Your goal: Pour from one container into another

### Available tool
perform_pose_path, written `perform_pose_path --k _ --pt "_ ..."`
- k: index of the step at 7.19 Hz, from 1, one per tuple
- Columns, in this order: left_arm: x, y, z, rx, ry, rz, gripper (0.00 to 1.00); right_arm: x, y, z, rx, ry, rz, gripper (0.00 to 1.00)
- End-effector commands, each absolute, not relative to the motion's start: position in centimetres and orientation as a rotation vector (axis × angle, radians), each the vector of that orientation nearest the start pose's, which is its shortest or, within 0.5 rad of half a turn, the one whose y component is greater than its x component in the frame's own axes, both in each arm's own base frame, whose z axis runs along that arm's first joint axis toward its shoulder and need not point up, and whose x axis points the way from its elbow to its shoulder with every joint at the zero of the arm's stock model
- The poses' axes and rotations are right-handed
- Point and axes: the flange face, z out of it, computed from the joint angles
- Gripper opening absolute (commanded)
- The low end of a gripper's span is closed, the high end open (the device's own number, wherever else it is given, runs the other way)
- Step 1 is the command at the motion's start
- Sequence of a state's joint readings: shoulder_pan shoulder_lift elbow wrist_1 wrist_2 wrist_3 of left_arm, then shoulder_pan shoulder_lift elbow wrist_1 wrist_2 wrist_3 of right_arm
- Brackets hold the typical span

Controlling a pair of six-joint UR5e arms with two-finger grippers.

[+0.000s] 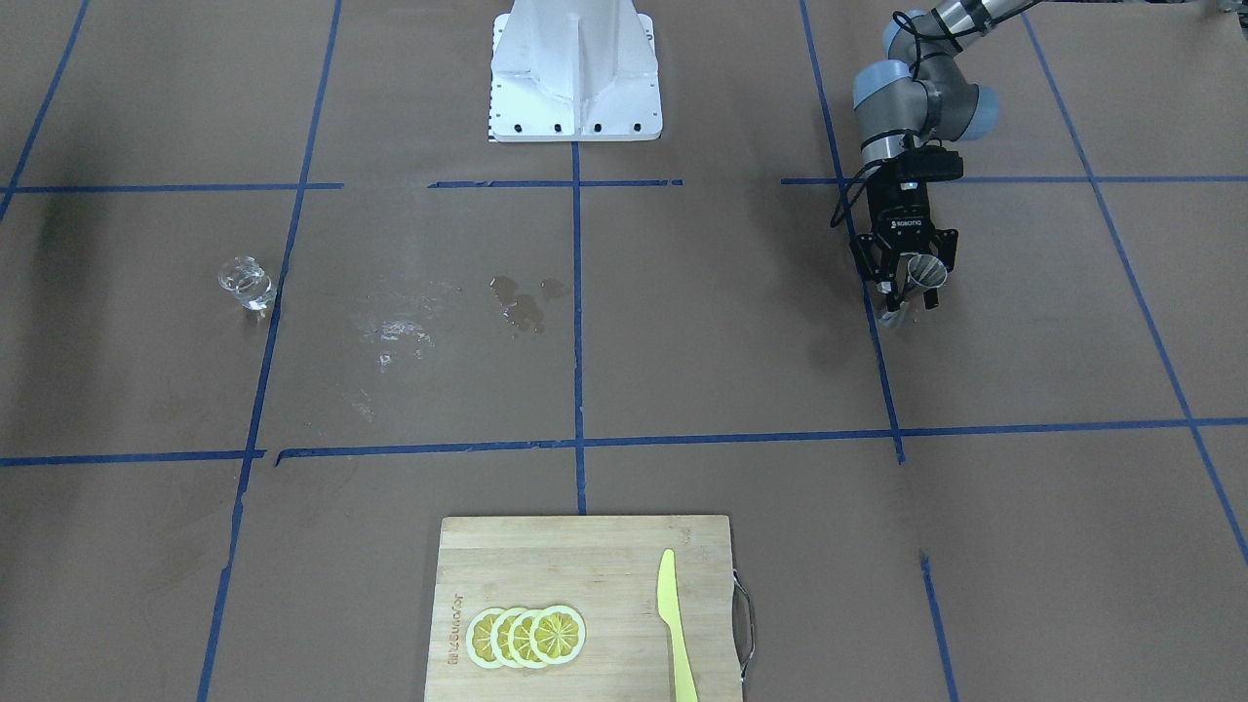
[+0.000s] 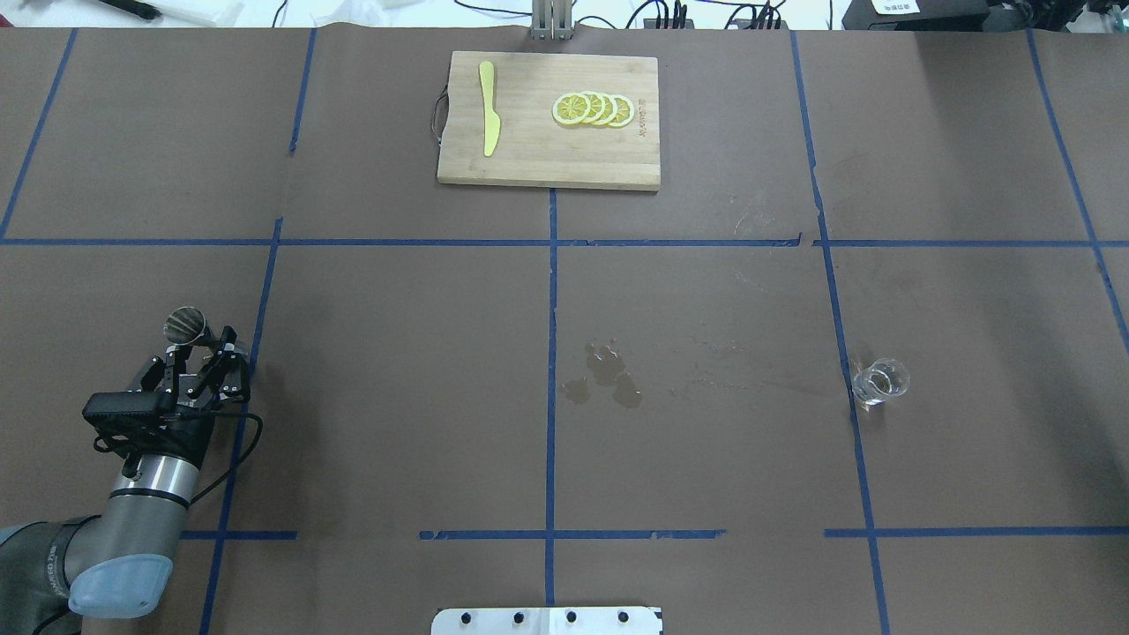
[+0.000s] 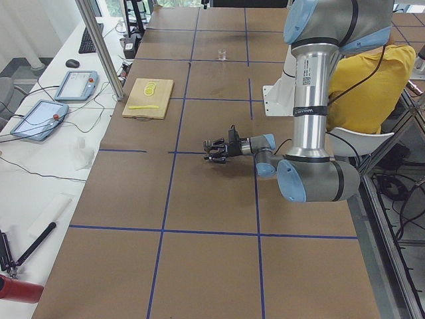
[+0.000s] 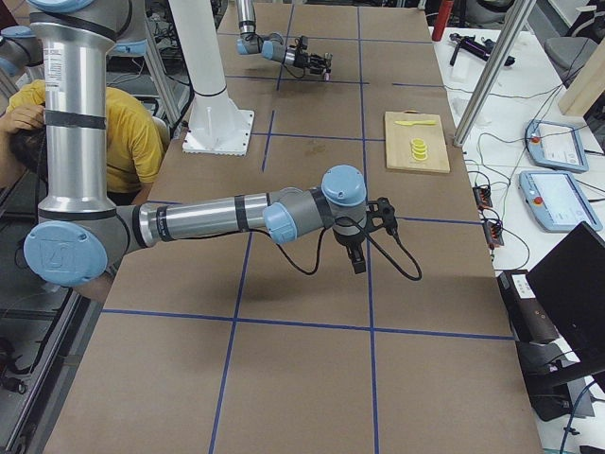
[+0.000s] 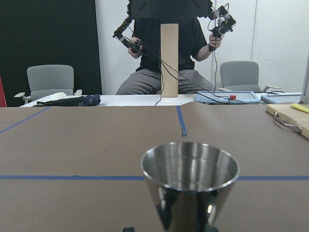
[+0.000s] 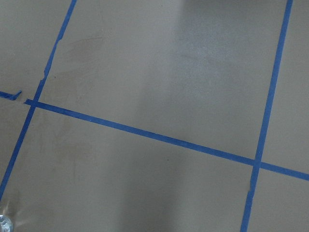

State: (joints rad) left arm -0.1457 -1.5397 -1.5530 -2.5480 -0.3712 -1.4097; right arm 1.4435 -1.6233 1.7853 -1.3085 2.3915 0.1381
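Note:
The steel jigger (image 2: 185, 324) stands upright at the table's left side, and my left gripper (image 2: 201, 353) is still half open around its narrow waist. In the front-facing view the jigger (image 1: 922, 276) sits between the fingers of the left gripper (image 1: 907, 291). Its open cup (image 5: 189, 176) fills the lower middle of the left wrist view. The clear glass cup (image 2: 879, 381) stands alone far to the right, also visible as the glass cup (image 1: 246, 284). My right gripper (image 4: 358, 261) hangs above the table, pointing down. Whether it is open or shut I cannot tell.
A wooden cutting board (image 2: 529, 159) at the far edge carries lemon slices (image 2: 594, 109) and a yellow knife (image 2: 489, 119). Wet spill marks (image 2: 607, 379) lie mid-table. The robot's base plate (image 1: 575, 107) is at the near edge. A person in yellow (image 3: 372, 80) sits beside the robot.

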Motion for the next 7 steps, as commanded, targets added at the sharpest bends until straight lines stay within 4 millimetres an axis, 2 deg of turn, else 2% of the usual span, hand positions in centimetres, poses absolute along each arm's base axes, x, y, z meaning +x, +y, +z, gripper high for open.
perform_pose_path --k 1,2,4,5,7 --pt "42.9 -29.1 55.0 1.218 0.628 -0.539 0.24 -0.2 -48.8 54.6 0.288 -0.853 -0.164 1.00" --pt "42.4 -29.1 55.5 1.219 0.619 -0.532 0.00 -0.2 -48.9 54.5 0.290 -0.852 -0.165 1.00" --pt "42.1 -29.1 55.0 1.238 0.611 -0.521 0.00 -0.2 -49.0 54.5 0.291 -0.851 -0.164 1.00" --pt "41.6 -29.0 53.3 1.260 0.624 -0.491 0.00 -0.2 -49.0 54.4 0.292 -0.851 -0.164 1.00" --pt "40.2 -28.8 51.4 1.316 0.656 -0.436 0.00 -0.2 -49.2 54.2 0.294 -0.850 -0.165 1.00"
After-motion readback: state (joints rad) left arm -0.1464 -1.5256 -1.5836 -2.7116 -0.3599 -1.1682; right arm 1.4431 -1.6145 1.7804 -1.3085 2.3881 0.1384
